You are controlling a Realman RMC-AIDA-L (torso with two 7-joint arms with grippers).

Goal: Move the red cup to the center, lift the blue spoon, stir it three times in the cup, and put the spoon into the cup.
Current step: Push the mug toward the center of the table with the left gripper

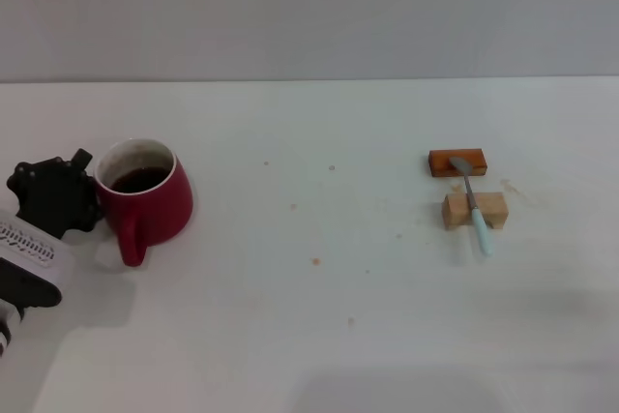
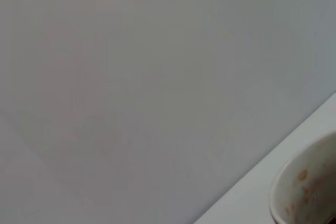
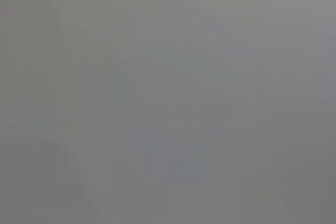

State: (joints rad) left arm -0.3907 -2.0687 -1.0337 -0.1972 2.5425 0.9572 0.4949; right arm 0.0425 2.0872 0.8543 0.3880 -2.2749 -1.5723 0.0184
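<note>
The red cup stands at the table's left side in the head view, with dark liquid inside and its handle turned toward the front. Its white rim also shows in the left wrist view. My left gripper is right against the cup's left side. The blue spoon lies at the right across a tan block, its metal bowl resting on an orange-brown block and its pale blue handle pointing toward the front. My right gripper is out of view.
The white table stretches between the cup and the blocks, with a few small brown specks on it. A plain grey wall rises behind the table's far edge. The right wrist view shows only plain grey.
</note>
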